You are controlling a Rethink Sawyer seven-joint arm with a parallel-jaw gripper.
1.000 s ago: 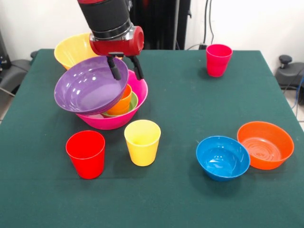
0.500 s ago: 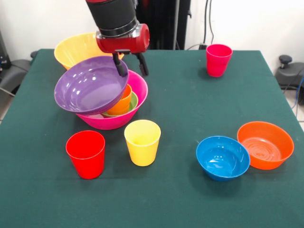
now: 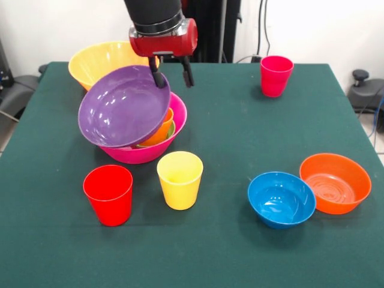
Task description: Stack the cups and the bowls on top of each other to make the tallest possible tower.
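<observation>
Two cups stand nearest, lower left of centre: the red cup [image 3: 108, 194] and the yellow cup [image 3: 179, 179]. At lower right the blue bowl [image 3: 281, 198] touches the orange bowl [image 3: 335, 183]. Above the cups, the hot-pink bowl [image 3: 146, 146] holds an orange cup [image 3: 158, 132], with the purple bowl [image 3: 124, 105] tilted steeply against them. The gripper [image 3: 173, 74] hangs above, fingers apart, empty. Farther up sit the orange-yellow bowl [image 3: 99, 60] and, upper right, the crimson-pink cup [image 3: 276, 75].
</observation>
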